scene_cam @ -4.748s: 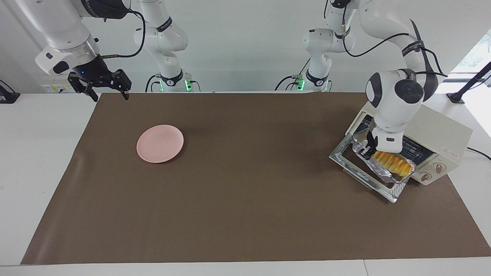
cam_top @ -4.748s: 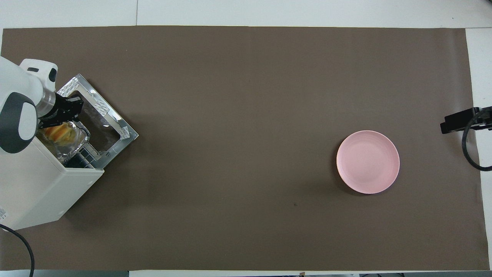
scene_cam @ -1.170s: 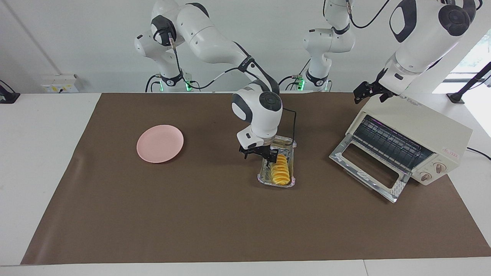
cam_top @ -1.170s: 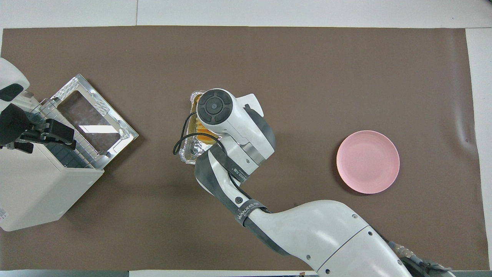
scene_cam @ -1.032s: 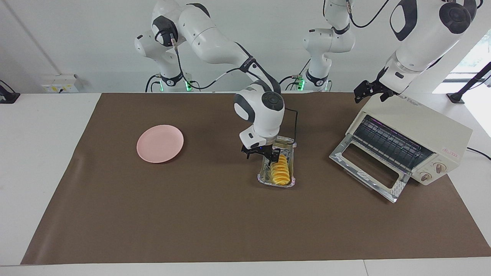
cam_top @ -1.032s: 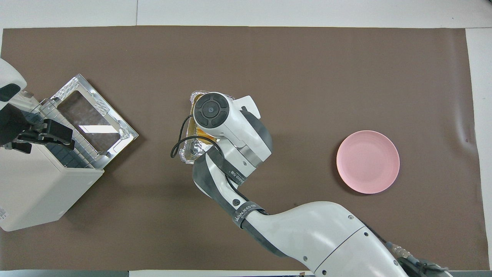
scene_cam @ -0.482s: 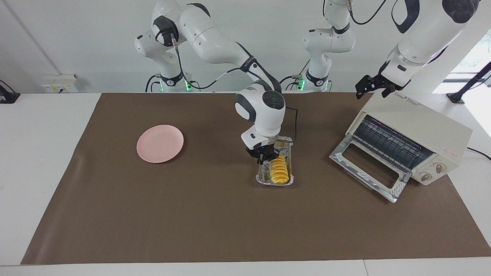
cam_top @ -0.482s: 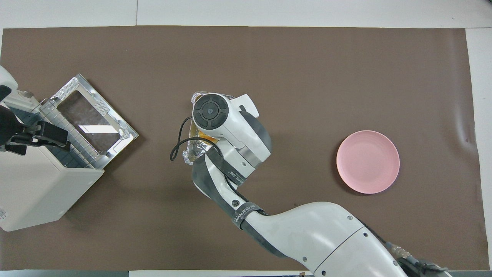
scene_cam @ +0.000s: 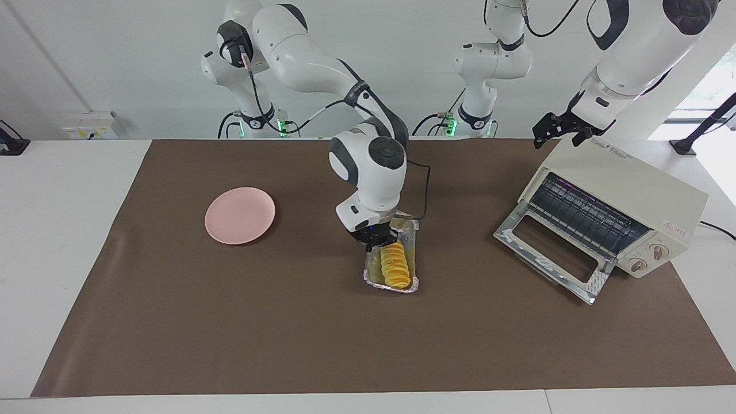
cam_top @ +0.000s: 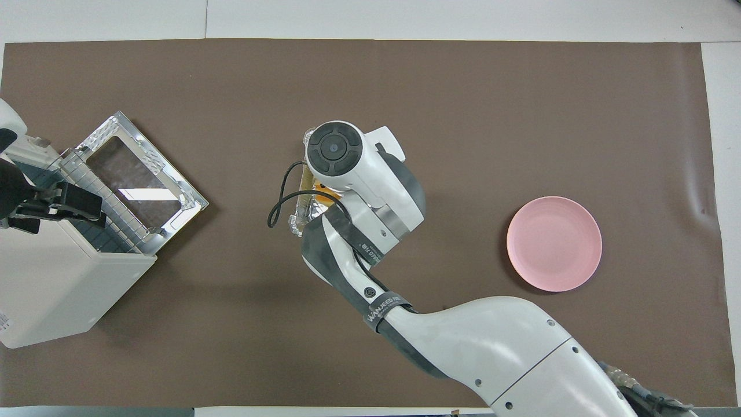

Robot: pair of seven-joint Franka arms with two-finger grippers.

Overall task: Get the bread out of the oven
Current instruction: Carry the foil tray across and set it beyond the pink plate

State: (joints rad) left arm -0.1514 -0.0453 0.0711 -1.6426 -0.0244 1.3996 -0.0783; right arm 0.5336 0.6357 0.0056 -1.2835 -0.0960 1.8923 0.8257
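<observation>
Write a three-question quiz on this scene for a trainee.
1. True or false: the bread lies in the foil tray, outside the oven.
2. Fill in: the ___ claw hangs over the oven's top.
3. The right claw is shut on: A the bread, B the foil tray, C the oven's door.

Key: 1 true. 2 left; the left claw is open. 3 B.

Oven (scene_cam: 618,207) mouth seemingly unobstructed
</observation>
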